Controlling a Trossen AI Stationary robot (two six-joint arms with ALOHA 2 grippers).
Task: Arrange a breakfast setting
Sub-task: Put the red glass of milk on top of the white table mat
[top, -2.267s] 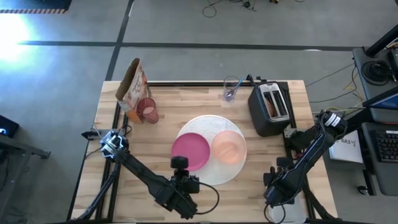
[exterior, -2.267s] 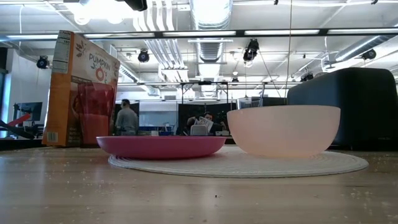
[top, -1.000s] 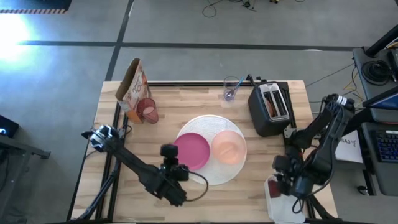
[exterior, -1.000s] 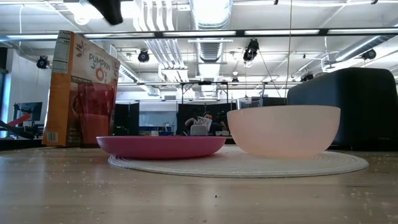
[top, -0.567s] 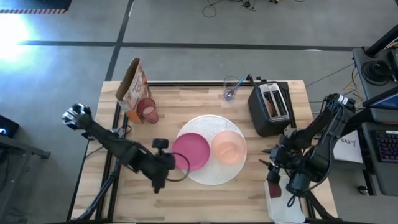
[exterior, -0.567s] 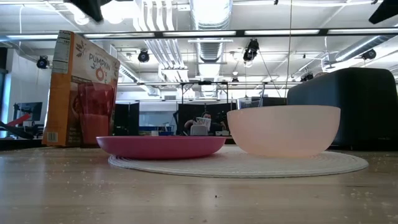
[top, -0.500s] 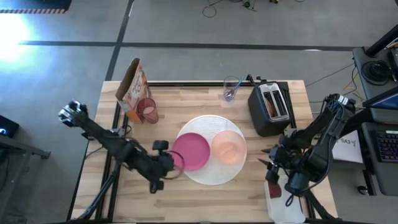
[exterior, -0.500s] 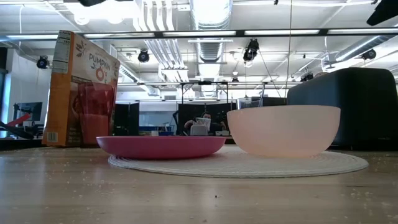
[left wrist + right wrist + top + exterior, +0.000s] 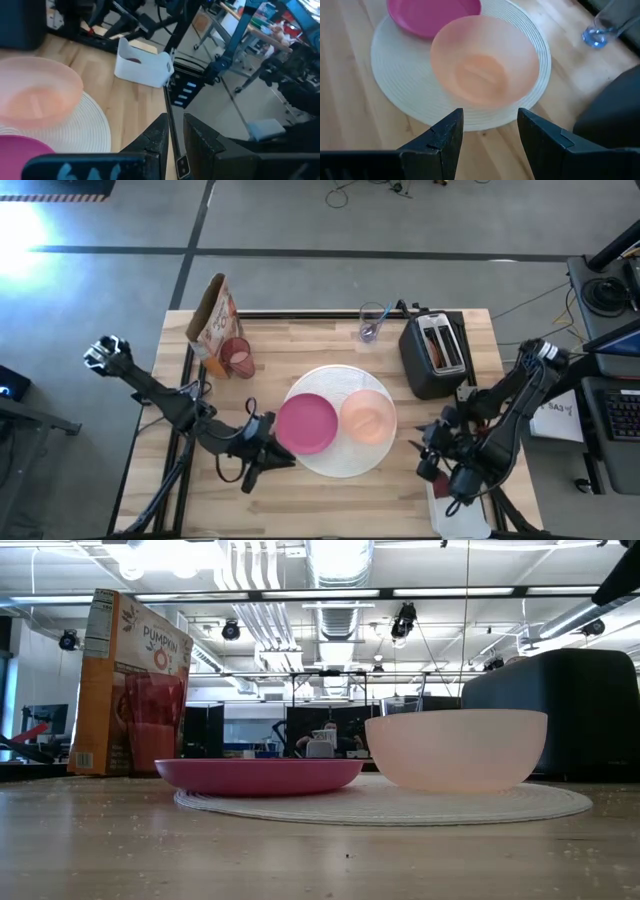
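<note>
Right arm is swinging in toward the white plate (image 9: 340, 435) and left arm is rising since a moment ago. Left gripper (image 9: 284, 457) is hovering clenched beside its magenta plate (image 9: 307, 423); right gripper (image 9: 424, 451) is hanging released, empty, by the bowl (image 9: 368, 418).

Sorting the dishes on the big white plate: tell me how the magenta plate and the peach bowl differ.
The magenta plate is shallow, flat and opaque; the peach bowl is deep, rounded and translucent. The plate lies on the left half of the white plate, overhanging its edge; the bowl stands on the right half. Both are round, empty and upright.
</note>
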